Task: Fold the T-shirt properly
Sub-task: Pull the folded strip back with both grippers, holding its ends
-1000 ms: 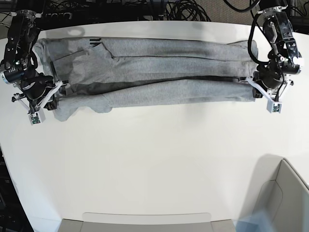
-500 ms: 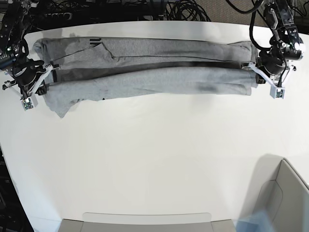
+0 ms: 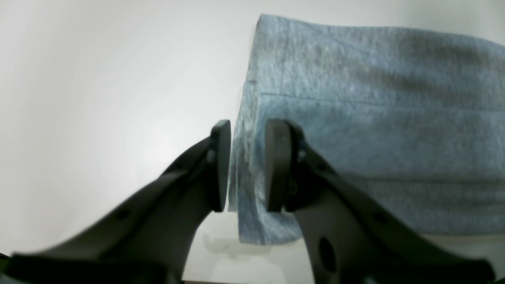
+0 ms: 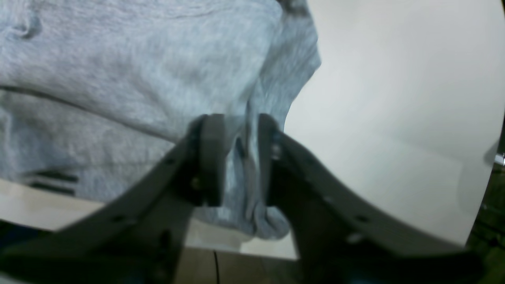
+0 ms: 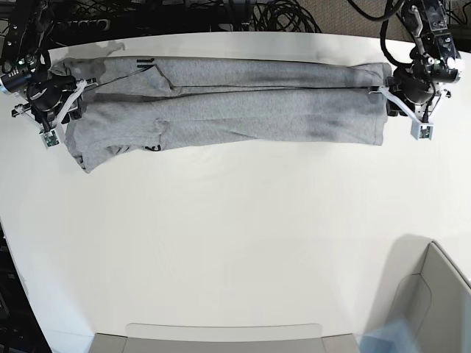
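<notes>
The heather-grey T-shirt (image 5: 235, 103) lies as a long folded band across the far part of the white table (image 5: 235, 235). Dark lettering (image 5: 143, 62) peeks out near its left end. My left gripper (image 5: 391, 99) sits at the band's right end. In the left wrist view that gripper (image 3: 248, 126) is open, its pads apart on either side of the shirt's (image 3: 355, 118) hem edge. My right gripper (image 5: 70, 99) is at the left end. The right wrist view shows it (image 4: 238, 118) open too, with bunched shirt cloth (image 4: 138, 79) between its fingers.
A grey bin (image 5: 434, 294) stands at the front right corner. A flat grey tray (image 5: 221, 334) lines the near edge. Black cables (image 5: 280, 15) lie behind the table's far edge, close to both arms.
Both grippers moved toward the far edge with the shirt's ends, laying the near fold over the rest. Both jaws, shut on the cloth before, have since parted.
</notes>
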Controlling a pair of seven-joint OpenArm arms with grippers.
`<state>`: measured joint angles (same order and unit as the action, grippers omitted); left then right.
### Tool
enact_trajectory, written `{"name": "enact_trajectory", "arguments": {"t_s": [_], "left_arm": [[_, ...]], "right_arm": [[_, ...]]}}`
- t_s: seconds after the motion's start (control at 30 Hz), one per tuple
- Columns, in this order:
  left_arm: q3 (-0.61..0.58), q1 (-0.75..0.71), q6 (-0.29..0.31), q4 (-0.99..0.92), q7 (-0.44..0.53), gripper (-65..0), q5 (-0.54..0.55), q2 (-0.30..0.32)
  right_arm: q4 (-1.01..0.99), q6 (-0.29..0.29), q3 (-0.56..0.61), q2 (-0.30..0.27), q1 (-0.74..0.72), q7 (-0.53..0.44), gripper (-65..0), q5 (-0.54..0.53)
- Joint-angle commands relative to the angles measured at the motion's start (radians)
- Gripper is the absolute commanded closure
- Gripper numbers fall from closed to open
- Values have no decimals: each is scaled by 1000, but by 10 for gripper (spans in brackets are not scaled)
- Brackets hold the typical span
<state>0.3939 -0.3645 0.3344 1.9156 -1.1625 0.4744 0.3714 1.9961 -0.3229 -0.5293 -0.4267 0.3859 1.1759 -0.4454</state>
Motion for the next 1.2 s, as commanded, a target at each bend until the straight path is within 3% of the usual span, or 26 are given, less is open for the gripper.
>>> {"name": "enact_trajectory", "arguments": {"t_s": [0.0,0.2,0.43,0.6,0.7,0.87,1.07,1.17], "left_arm": [[4,-3,-2,18,11,-168,5,15],[4,0,-2,-14,13,-170,162,71],[3,80,-2,-255,14,-170,327,166],[3,80,-2,-291,14,-170,409,200],[3,74,2,-295,14,-170,419,200],[3,74,124,-295,6,-170,421,197],[-31,57,128,-327,19,-169,416,194],[-80,57,128,-393,69,-169,416,194]], "right_arm": [[16,-6,-8,-21,-9,-18,-200,-3],[15,-6,-7,-19,-14,-18,-225,-5],[12,-8,-5,-22,-15,-18,-225,-5],[12,-8,-5,-24,-15,-18,-225,-5],[12,-8,-5,-24,-15,-18,-225,-5],[12,-8,-5,-24,-21,-18,-225,-5],[12,-8,-5,-22,-21,-18,-225,-5],[12,-8,-5,-22,-21,-18,-225,-5]]}}
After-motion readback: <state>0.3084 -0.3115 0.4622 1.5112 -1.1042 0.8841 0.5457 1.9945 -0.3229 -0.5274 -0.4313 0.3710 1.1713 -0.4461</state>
